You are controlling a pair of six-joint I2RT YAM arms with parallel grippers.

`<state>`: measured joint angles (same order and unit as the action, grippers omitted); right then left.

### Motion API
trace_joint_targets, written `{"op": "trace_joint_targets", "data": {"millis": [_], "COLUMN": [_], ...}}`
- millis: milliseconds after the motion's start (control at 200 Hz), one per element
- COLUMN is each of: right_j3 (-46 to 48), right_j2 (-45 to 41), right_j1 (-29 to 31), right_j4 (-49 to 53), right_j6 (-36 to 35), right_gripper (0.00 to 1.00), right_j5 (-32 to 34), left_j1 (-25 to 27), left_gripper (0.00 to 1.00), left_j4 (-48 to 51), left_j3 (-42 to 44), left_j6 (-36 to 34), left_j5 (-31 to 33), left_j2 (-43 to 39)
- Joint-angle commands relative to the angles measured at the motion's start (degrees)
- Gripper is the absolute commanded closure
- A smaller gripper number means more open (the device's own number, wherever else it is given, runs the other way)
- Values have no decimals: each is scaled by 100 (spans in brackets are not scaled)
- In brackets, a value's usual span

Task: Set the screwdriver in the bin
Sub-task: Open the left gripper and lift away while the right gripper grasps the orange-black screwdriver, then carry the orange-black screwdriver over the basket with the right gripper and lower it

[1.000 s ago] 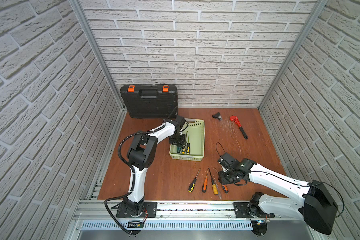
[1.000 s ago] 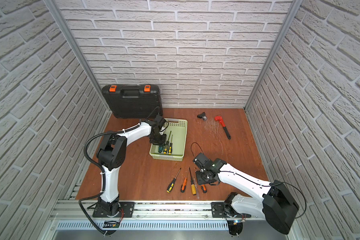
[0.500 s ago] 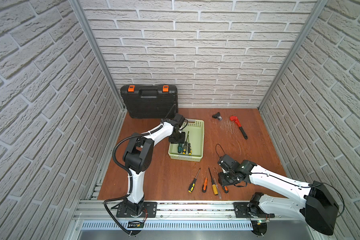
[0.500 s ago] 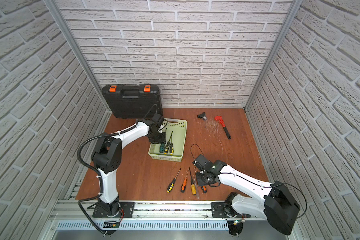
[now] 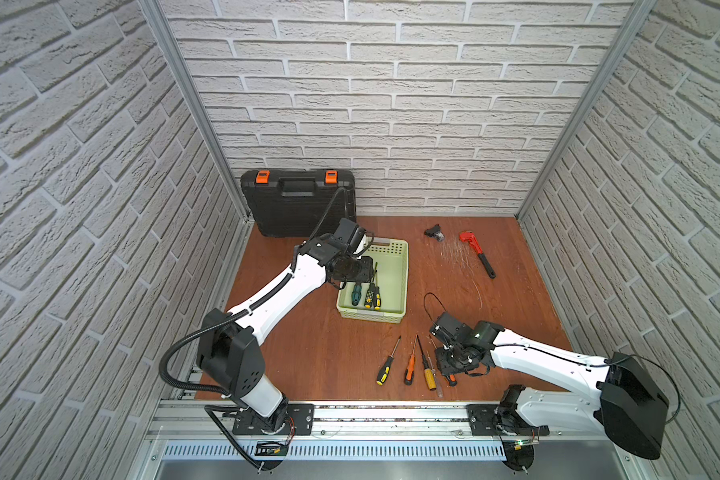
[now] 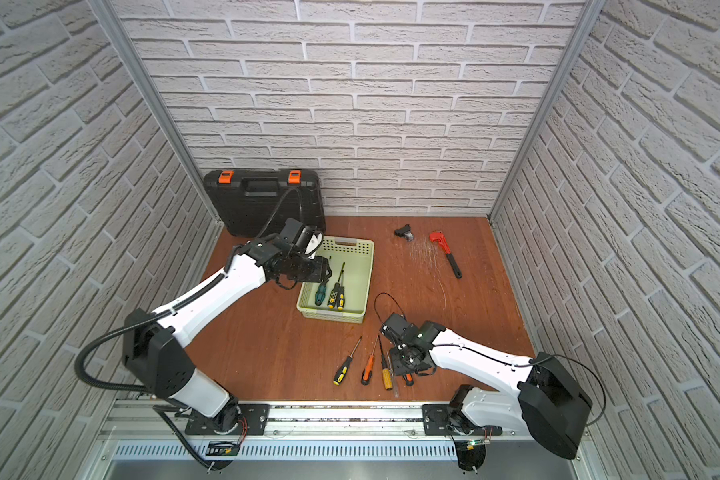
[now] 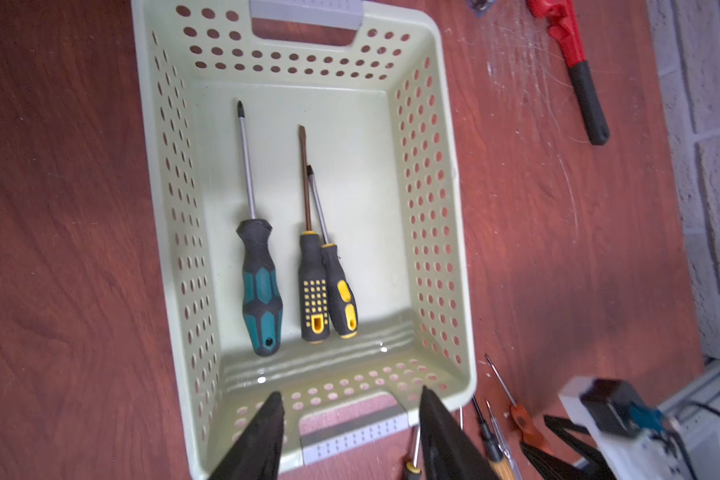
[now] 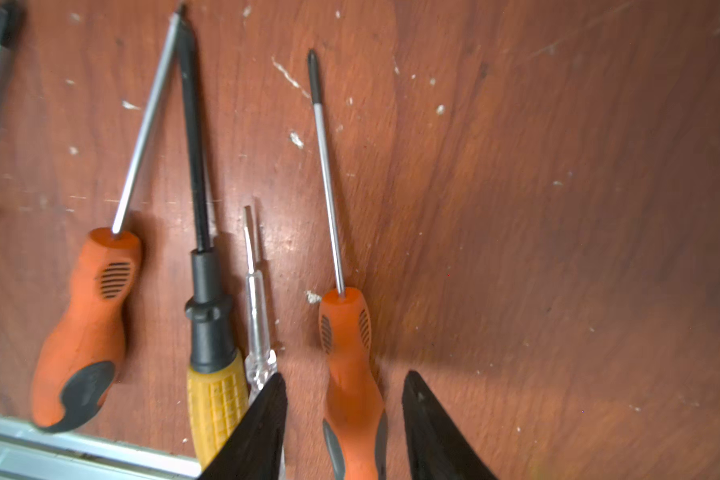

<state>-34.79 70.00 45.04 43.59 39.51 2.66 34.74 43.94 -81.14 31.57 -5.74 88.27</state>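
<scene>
Above the bin [image 7: 454,166] – left gripper [image 7: 352,392] released, empty (three screwdrivers [image 7: 312,286] lying inside). At five o'clock from there, right gripper [image 8: 346,376] unclenched too – straddling the orange screwdriver [image 8: 346,328].

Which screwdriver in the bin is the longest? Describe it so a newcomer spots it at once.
Find the pale green bin near the black toolcase. Of three lying inside, the teal-handled screwdriver is leftmost in both top views. Its neighbours, two black-and-yellow screwdrivers, are shorter.
</scene>
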Motion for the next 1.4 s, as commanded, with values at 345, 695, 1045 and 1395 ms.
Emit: {"op": "trace_joint_targets", "data": {"millis": [345,695,1045,1395], "right_j3": [156,-499,-3026,-5561], "right_j2": [603,-394,-425,2496], "right_j1": [68,41,-86,-394], "right_j4": [-648,598,1177,293], "right_j6": [101,176,-137,-791], "right_gripper": [70,90,92,91], "right_j5": [-366,-35,122,-1061], "left_j1": [-18,-6,424,1048], "left_gripper": [45,45,35,36], "left_j4": [182,434,95,331], "left_j3": [416,1227,2849,3466], "left_j6": [209,567,1378,1986], "left_j5": [570,595,839,1370], "left_j2": [-1297,-2009,-3098,-3885]}}
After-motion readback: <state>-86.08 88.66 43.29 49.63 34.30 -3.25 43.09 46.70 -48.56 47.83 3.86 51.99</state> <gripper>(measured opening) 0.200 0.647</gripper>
